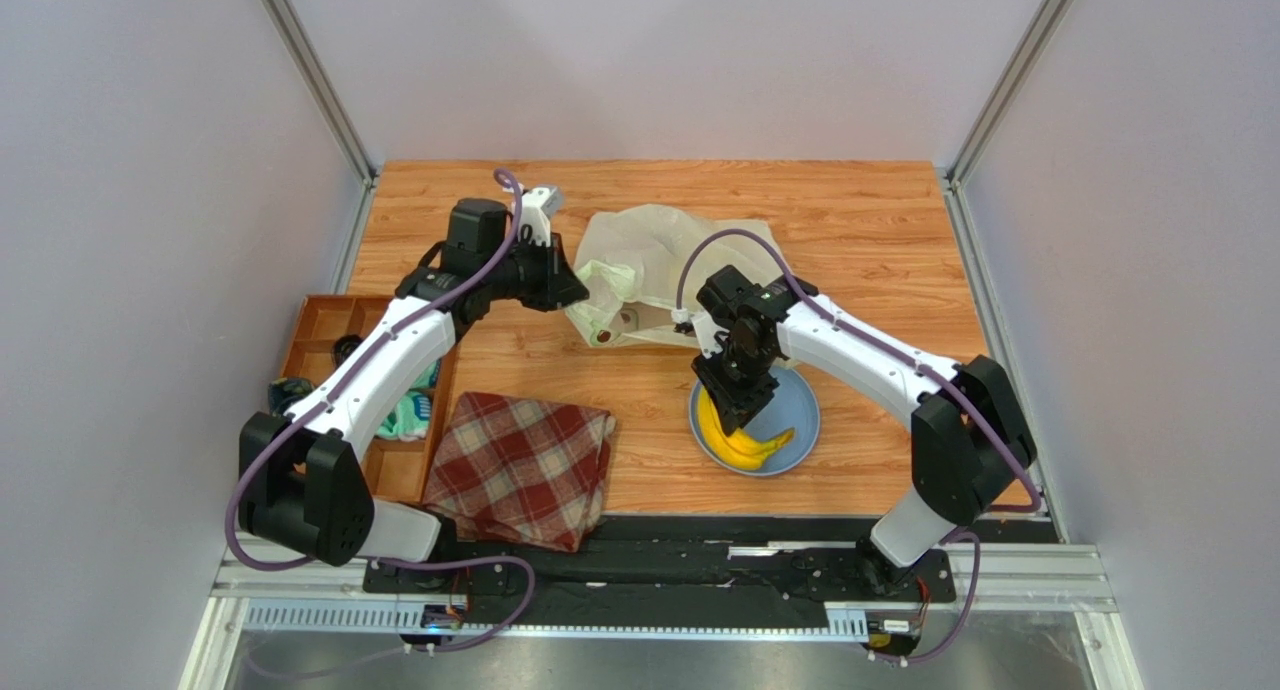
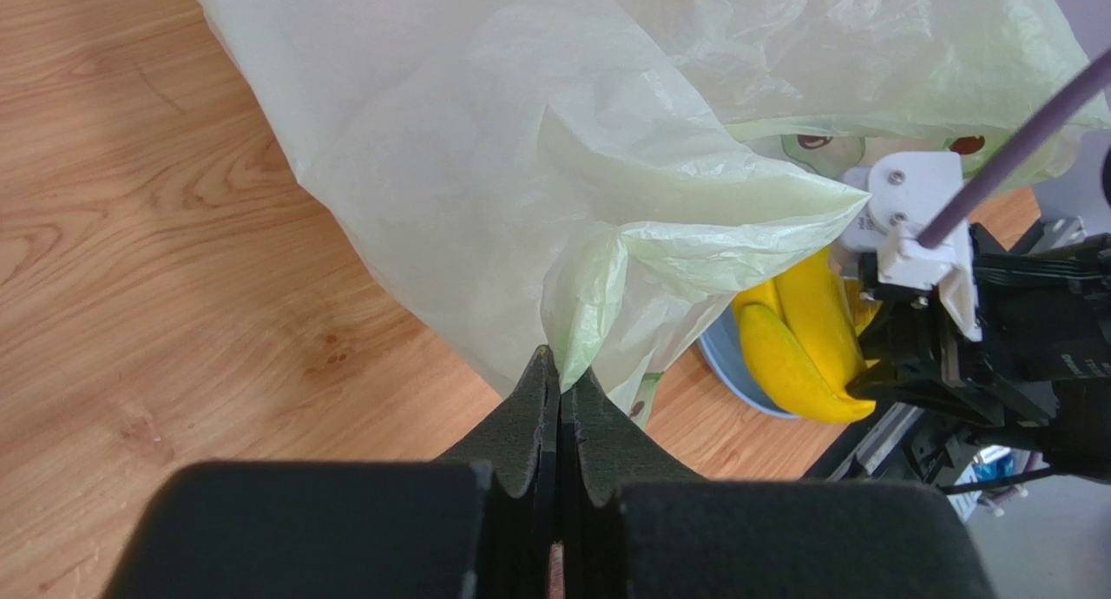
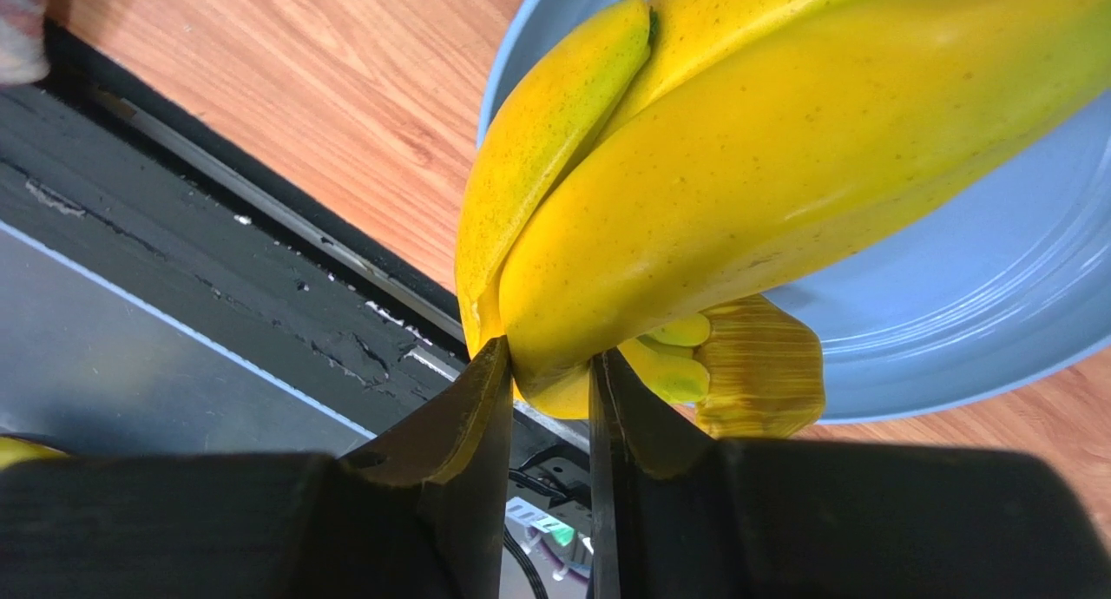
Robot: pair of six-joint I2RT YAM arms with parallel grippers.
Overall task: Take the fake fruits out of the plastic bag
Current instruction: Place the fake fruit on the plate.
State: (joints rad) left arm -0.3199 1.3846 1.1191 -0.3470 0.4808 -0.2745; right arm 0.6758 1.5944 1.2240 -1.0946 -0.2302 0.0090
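**Fig.** Two-arm bench, three views, one instant.

**(a) Top view.** The plastic bag lies crumpled on the wooden table, upper ctr of frame, just above the blue plate. The left gripper sits at the bag's left edge, ctr-left of frame. The right gripper hangs over the plate, lower ctr-right. The banana bunch shows yellow over the plate's lower-left part, outside the bag. A red plaid cloth lies flat at lower ctr-left, beside a wooden tray w/ compartments along the left edge; tray contents too small to name. A dark round mark shows at the bag's lower-left corner; identity unclear.

**(b) Left wrist view.** Jaws pressed together at bottom ctr, w/ a fold of pale green film pinched btwn the tips. The bag fans out from there toward the top and upper right of frame. Bananas and plate rim are visible at right, past the film's edge.

**(c) Right wrist view.** Jaws narrow, clamped on the bunch's lower edge, bottom ctr. The fruit fills the upper right, w/ the plate behind it. Whether the bunch touches the plate cannot be told.
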